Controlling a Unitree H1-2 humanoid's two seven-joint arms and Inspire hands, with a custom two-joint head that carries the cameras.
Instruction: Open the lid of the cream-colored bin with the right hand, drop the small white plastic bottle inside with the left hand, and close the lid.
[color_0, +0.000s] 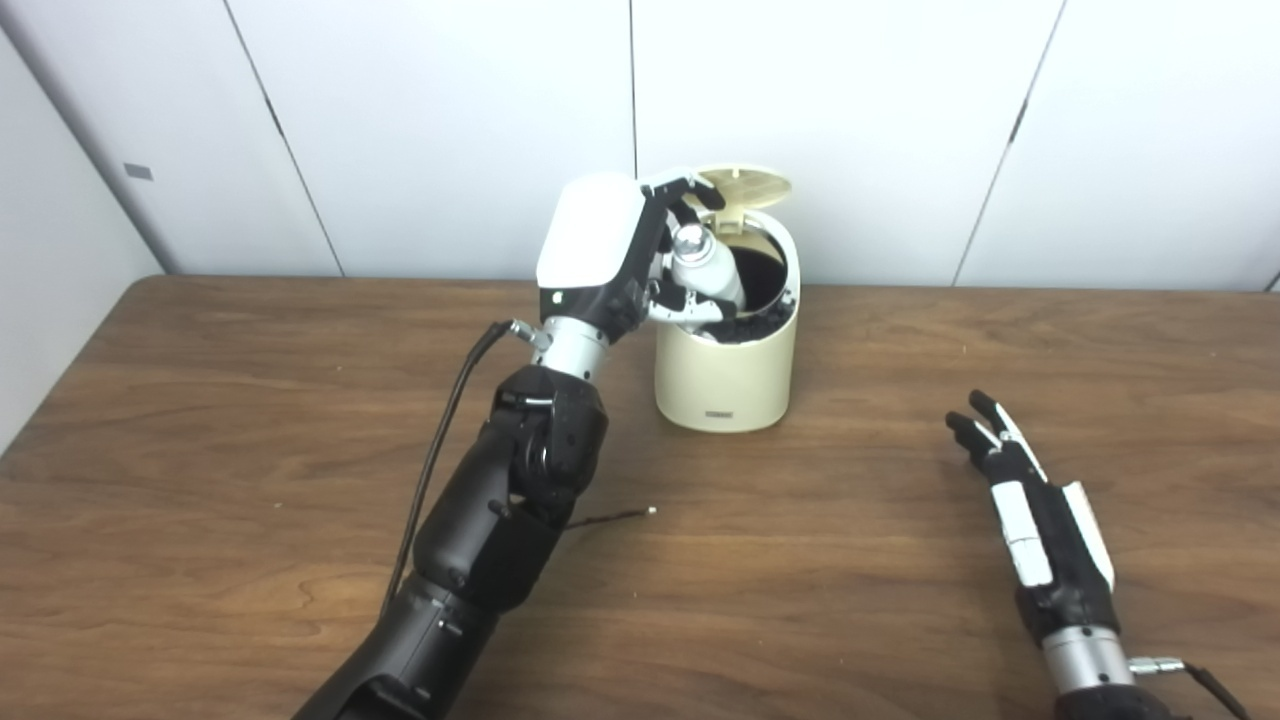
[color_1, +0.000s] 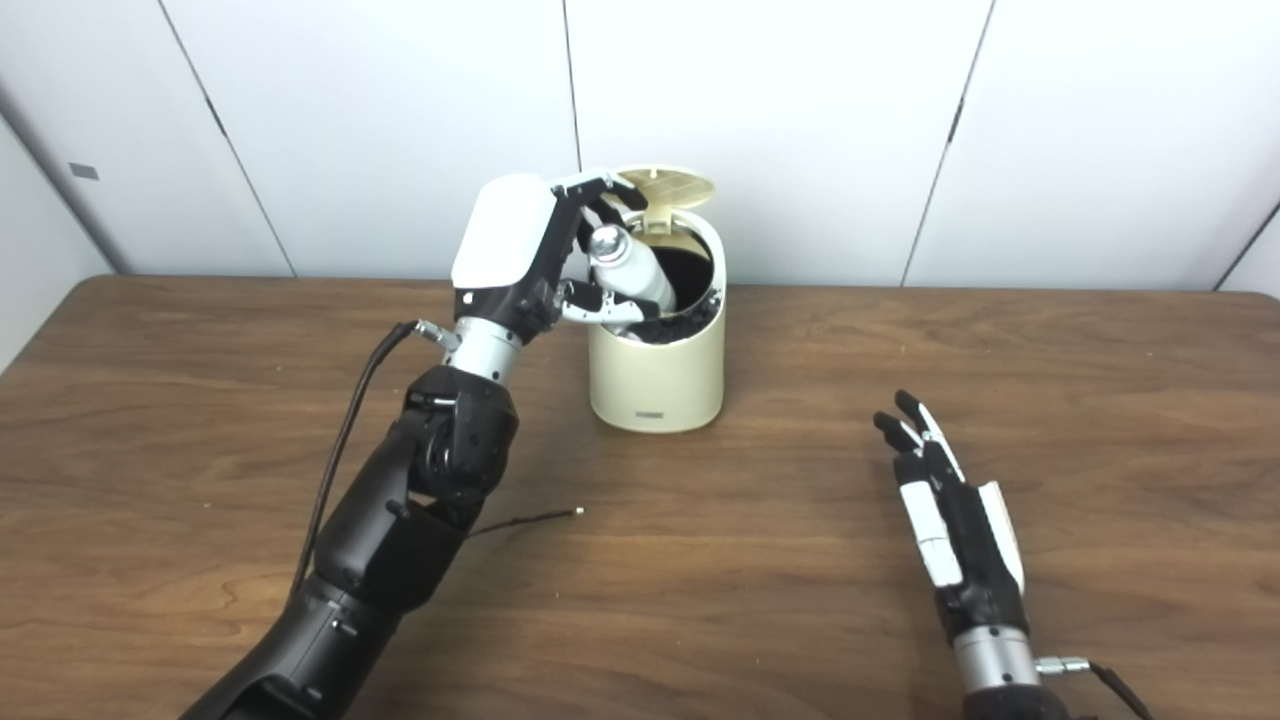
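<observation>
The cream-colored bin (color_0: 728, 380) stands at the back middle of the table with its lid (color_0: 742, 187) flipped up and open. My left hand (color_0: 610, 255) is raised at the bin's left rim and is shut on the small white plastic bottle (color_0: 705, 268), which tilts over the dark opening. The bottle also shows in the right eye view (color_1: 630, 268). My right hand (color_0: 1030, 510) lies low over the table to the front right of the bin, fingers straight and apart, holding nothing.
The wooden table (color_0: 850, 560) runs up to a white panelled wall just behind the bin. A thin black cable end (color_0: 610, 518) lies on the table beside my left forearm.
</observation>
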